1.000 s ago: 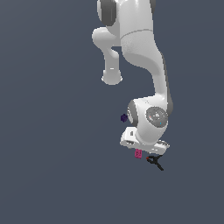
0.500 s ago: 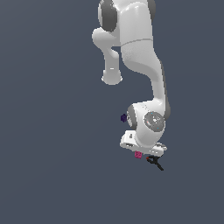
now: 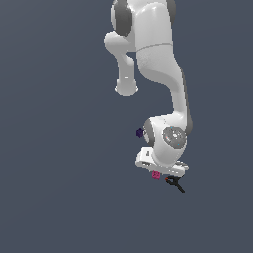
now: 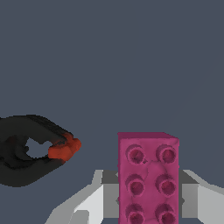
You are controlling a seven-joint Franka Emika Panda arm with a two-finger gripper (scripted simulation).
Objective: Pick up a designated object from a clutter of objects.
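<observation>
Wrist view: the magenta brick [image 4: 148, 179] sits between the fingers [image 4: 89, 203] of the gripper [image 4: 148, 199], near the black clamp [image 4: 30, 148]. Whether the claw has clenched cannot be told; the grasp step appears underway, with a firm close and straight lift needed next.

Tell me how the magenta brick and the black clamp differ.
The brick is magenta, a straight-edged rectangle with round studs; the clamp is black with a red tip and curved, with a hole through it. The brick sits between the gripper fingers; the clamp lies apart, to one side. Both are small.
</observation>
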